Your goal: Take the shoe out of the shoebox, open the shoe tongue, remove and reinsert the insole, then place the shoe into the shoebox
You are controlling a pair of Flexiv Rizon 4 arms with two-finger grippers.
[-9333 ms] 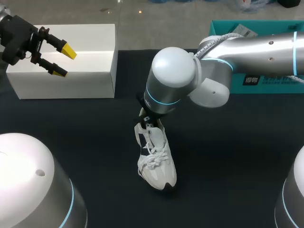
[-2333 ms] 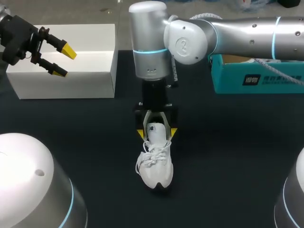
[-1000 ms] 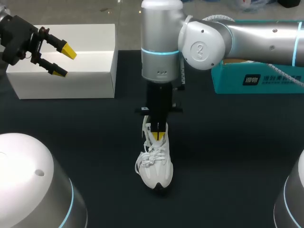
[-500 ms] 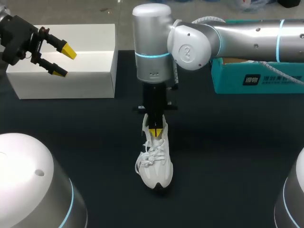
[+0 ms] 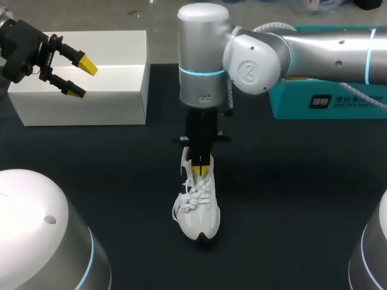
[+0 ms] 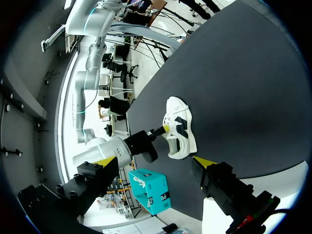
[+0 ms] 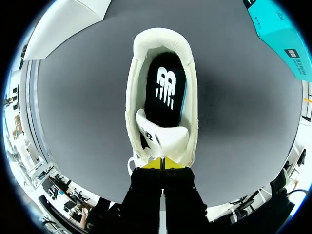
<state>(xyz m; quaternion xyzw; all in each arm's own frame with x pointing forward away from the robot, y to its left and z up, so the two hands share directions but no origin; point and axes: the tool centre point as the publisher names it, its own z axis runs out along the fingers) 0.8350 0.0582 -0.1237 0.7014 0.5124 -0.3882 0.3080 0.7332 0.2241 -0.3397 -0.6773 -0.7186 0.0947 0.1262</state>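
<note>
Now the right gripper (image 5: 200,168) pinches the tongue (image 7: 165,136) of the shoe (image 5: 198,214), which stands at the middle of the tabletop (image 5: 290,199). Pulled hard, the tongue may slip free or tip the shoe over — the left gripper (image 5: 77,75), fingers apart, hangs at the far left corner.

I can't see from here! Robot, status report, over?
Left gripper open, by white box. Right gripper shut on tongue. Shoe upright on table, nothing blocking.

The shoe (image 5: 198,208) is white, its insole (image 7: 168,105) black, the shoebox (image 5: 329,103) teal.
</note>
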